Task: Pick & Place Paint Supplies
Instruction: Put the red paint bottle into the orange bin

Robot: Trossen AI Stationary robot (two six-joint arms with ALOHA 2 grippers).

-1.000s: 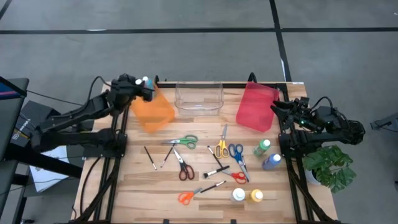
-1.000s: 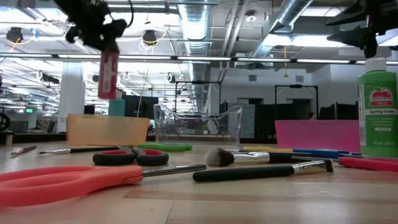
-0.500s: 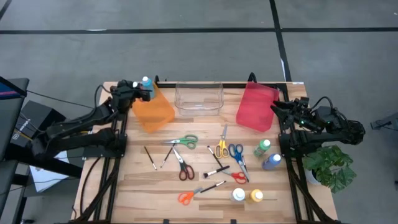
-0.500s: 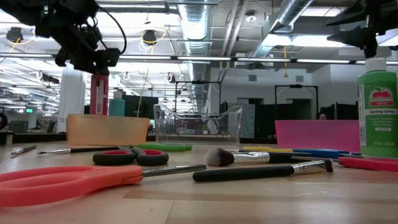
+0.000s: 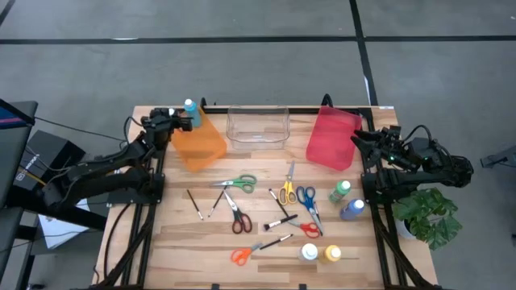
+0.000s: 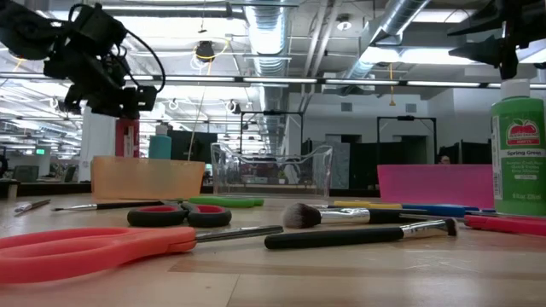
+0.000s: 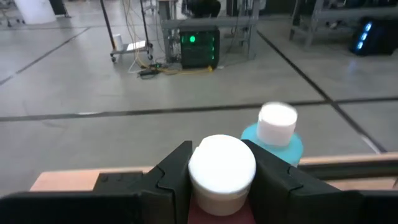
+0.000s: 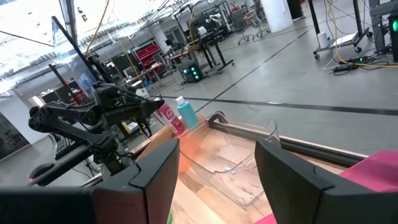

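Left wrist view shows the left jaws clamped on the pink paint bottle point(image 7: 221, 168), cap between them

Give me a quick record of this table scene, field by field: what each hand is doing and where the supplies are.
left hand: shut on pink bottle, over the orange bin
blue bottle: standing in the orange bin
right hand: open, empty, waiting beside the red bin
clear bin: between the orange and red bins
still on table: scissors, brushes, four bottles

Bright lights shine from the ceiling. Shadows on the counter point(image 5: 266, 242) are soft. Up close, the orange scissors point(image 6: 94, 247) look blurry.
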